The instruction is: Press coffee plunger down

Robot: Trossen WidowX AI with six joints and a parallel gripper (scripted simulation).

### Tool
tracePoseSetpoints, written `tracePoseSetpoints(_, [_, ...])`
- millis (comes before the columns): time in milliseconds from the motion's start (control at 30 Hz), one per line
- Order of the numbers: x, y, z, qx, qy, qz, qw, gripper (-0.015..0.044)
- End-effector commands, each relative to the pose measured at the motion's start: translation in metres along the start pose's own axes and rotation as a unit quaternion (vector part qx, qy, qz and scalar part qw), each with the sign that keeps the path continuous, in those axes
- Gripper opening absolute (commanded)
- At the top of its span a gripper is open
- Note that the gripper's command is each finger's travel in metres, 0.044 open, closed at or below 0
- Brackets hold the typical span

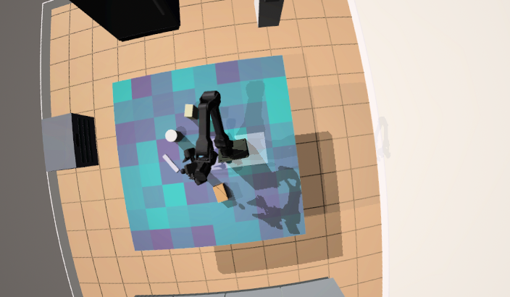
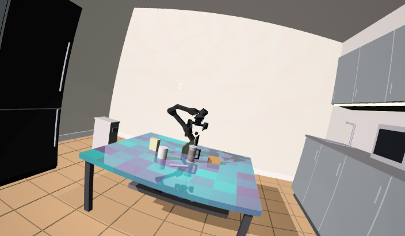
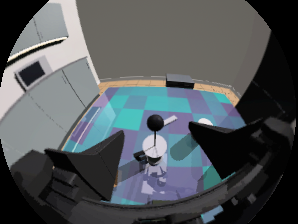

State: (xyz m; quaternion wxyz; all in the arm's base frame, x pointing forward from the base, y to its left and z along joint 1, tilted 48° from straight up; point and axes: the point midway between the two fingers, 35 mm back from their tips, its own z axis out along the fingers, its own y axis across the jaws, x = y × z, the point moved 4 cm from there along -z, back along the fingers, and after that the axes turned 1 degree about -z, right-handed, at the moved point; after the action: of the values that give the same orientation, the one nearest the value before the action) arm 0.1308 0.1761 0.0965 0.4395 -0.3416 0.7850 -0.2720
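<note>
Plunger knob (image 3: 156, 121), frame centre, between my open, empty gripper (image 3: 157, 148): small, slippery; tall press (image 2: 193, 153) likely tips easily.

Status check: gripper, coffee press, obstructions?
Black parallel-jaw gripper open, empty, above the plunger. Glass coffee press with black ball-topped plunger upright, knob raised, untouched. Nothing between jaws and knob.

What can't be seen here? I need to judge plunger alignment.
- Top view: the coffee press is hidden under the arm and gripper.
- Exterior view: the gap between plunger knob and open jaws is too small to judge.
- Wrist view: the press base is mostly hidden by the press's own lid and body.
</note>
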Motion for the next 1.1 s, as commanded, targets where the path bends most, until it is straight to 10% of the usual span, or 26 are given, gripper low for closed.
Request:
tracePoseSetpoints(0, [0.003, -0.001, 0.004, 0.001, -0.002, 0.000, 1.000, 0.0440])
tracePoseSetpoints(867, [0.003, -0.002, 0.042, 0.002, -0.004, 0.000, 1.000, 0.0440])
tracePoseSetpoints(1067, [0.003, -0.002, 0.042, 0.002, -0.004, 0.000, 1.000, 0.0282])
